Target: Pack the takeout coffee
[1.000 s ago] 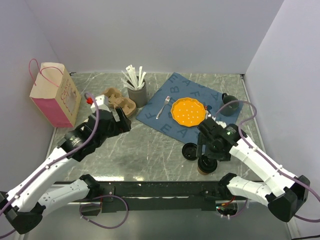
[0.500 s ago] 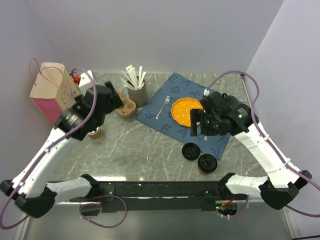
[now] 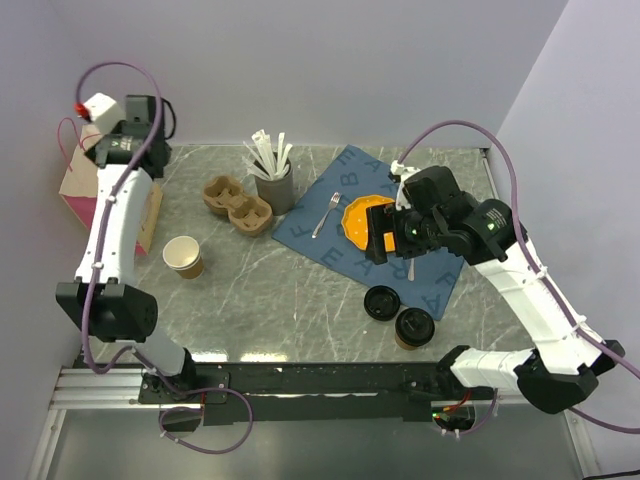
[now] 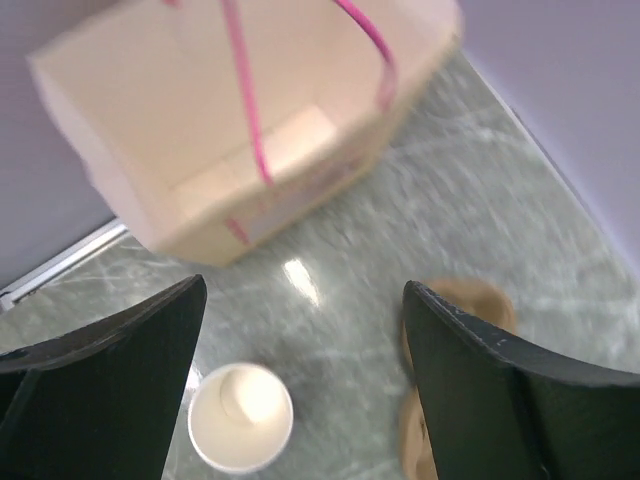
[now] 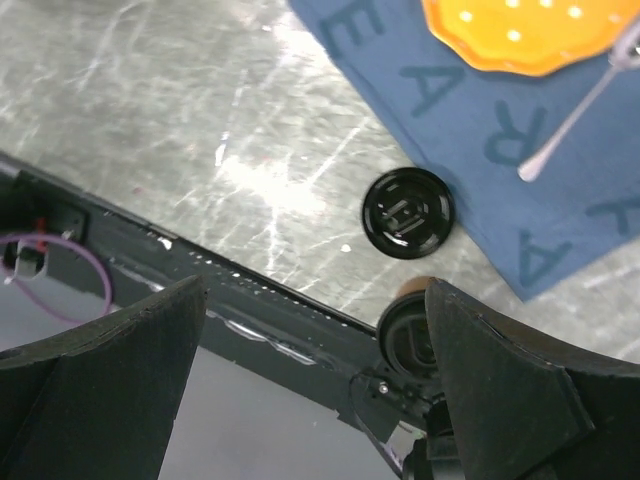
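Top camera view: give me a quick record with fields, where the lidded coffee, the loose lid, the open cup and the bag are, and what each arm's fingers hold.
takeout coffee: upright, lid on, near table edge, right side
loose lid: flat on the table, beside the coffee and the blue cloth
lidless cup: upright, left side, looks empty
paper bag: far left, upright, top open
left fingers: open, holding nothing, above bag and lidless cup
right fingers: open, holding nothing, above the loose lid
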